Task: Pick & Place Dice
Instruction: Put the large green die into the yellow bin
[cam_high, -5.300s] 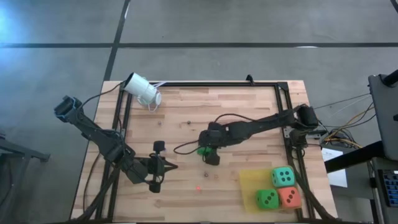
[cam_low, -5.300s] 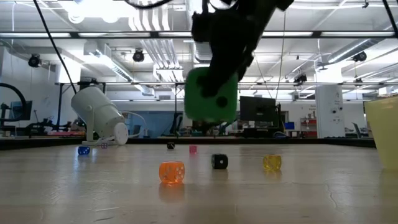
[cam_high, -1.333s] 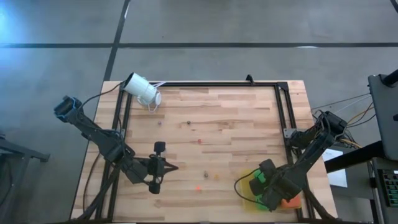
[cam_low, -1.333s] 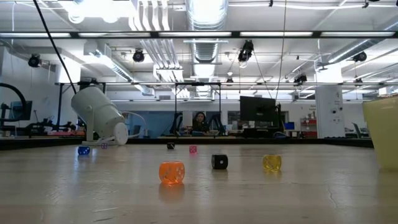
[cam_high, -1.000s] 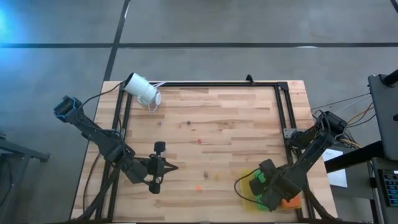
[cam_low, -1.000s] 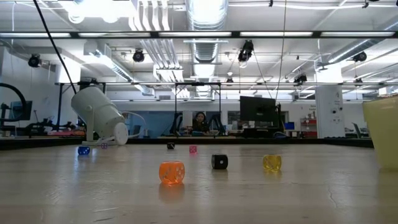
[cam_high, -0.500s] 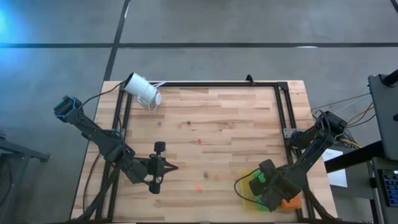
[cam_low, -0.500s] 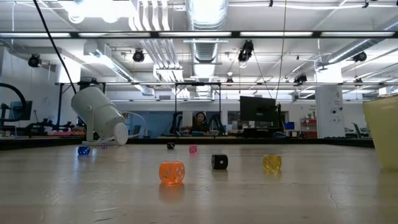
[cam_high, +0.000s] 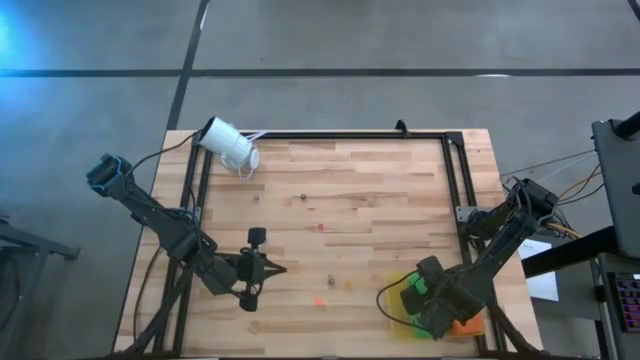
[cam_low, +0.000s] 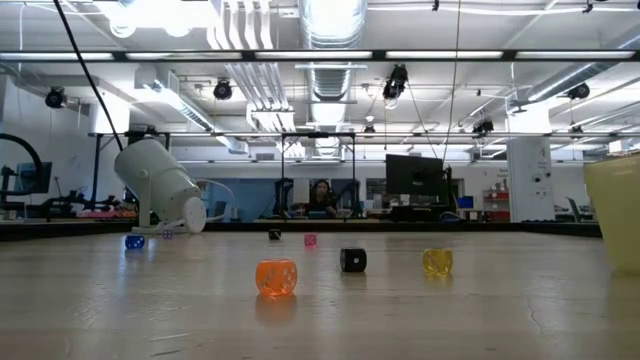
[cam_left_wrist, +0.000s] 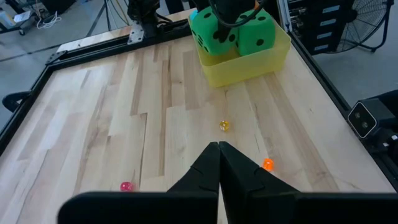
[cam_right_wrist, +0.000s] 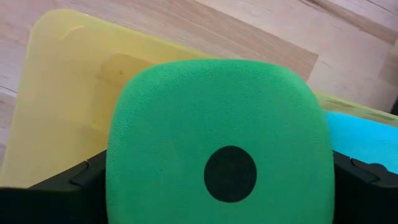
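A bright green die (cam_right_wrist: 217, 143) with one dark pip facing the camera fills the right wrist view, and my right gripper (cam_high: 420, 300) has a finger against each of its sides, above the yellow tray (cam_left_wrist: 249, 65) at the table's near right. A second green die (cam_left_wrist: 256, 34) sits in that tray. A teal die (cam_right_wrist: 367, 140) lies beside the held one, and an orange-red die (cam_high: 466, 325) peeks out past the arm. My left gripper (cam_left_wrist: 219, 149) hovers shut over the near left-middle of the table, holding nothing. My right gripper pinches the green die between its two fingers (cam_right_wrist: 81, 177) on two opposite side faces (cam_right_wrist: 124, 168). The fingers come from above, pointing steeply down. The die is upright and inside the tray's outline; whether its underside rests on the tray floor I cannot tell.
A white cylinder-shaped device (cam_high: 230, 145) lies at the far left corner. Tiny coloured dice are scattered on the wooden top, among them orange (cam_low: 276, 277), black (cam_low: 352, 260) and yellow (cam_low: 437, 261). Black frame rails (cam_high: 455, 180) border the table.
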